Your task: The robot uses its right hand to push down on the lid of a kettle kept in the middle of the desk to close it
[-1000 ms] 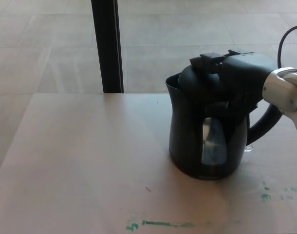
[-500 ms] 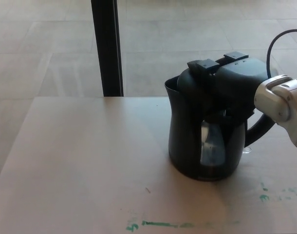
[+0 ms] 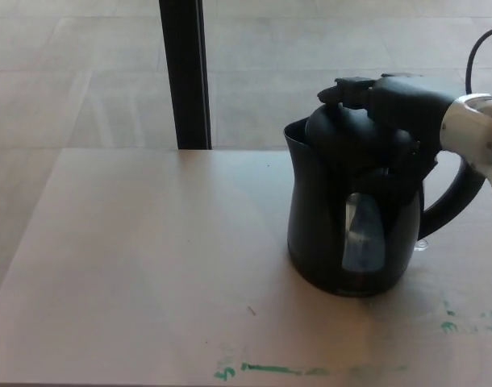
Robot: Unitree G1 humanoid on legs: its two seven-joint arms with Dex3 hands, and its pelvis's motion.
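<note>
A black kettle (image 3: 351, 218) with a clear water window stands on the desk (image 3: 149, 258), right of centre. Its domed lid (image 3: 351, 133) sits low on the body, and I cannot tell whether it is fully seated. My right hand (image 3: 391, 101) comes in from the right on a silver wrist. It lies over the lid, fingers reaching left above it. Black on black hides whether the hand touches the lid. My left hand does not show.
A black vertical post (image 3: 185, 72) stands behind the desk's far edge. Green marker marks (image 3: 270, 371) run along the desk's near part. A black cable (image 3: 480, 48) loops at the upper right. Tiled floor lies beyond the desk.
The camera has shifted, moving the whole scene a little right and up. My right hand now sits slightly higher over the lid, fingers stretched flatter to the left.
</note>
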